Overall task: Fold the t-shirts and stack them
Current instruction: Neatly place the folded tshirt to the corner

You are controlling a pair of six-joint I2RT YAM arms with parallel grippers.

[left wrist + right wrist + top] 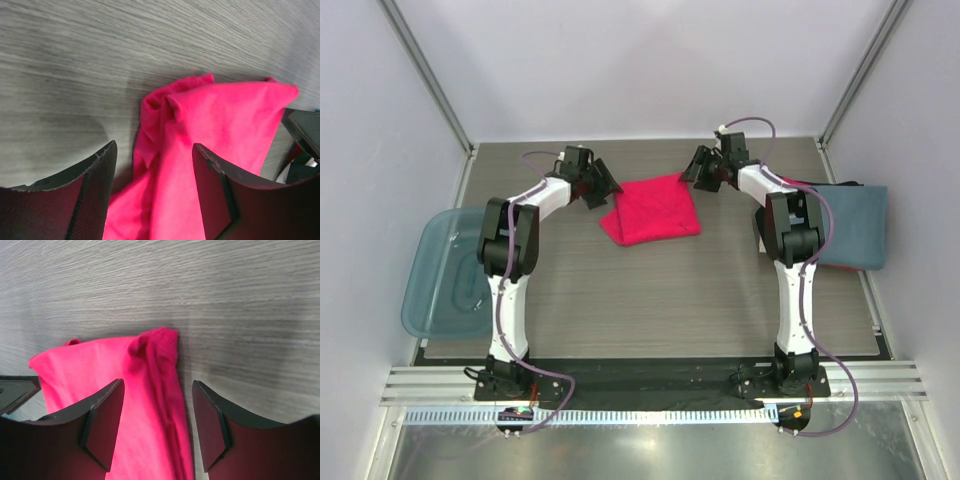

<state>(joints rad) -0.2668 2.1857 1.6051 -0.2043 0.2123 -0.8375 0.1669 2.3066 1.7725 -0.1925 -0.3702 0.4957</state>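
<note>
A bright pink-red t-shirt (652,210) lies folded on the wooden table (650,290), towards the back middle. My left gripper (603,185) sits at its far left corner. In the left wrist view that gripper (154,145) stands open, its jaws apart over the shirt's bunched edge (220,120). My right gripper (695,165) is at the far right corner. In the right wrist view it (157,382) is open too, straddling the rolled hem (100,365) without pinching it. A slate blue-grey t-shirt (850,225) lies folded at the right edge, with a red edge (802,183) peeking from under it.
A translucent blue plastic bin (445,275) rests off the table's left edge beside the left arm. Light walls and metal frame posts close in the back and both sides. The arm bases stand on the rail at the near edge.
</note>
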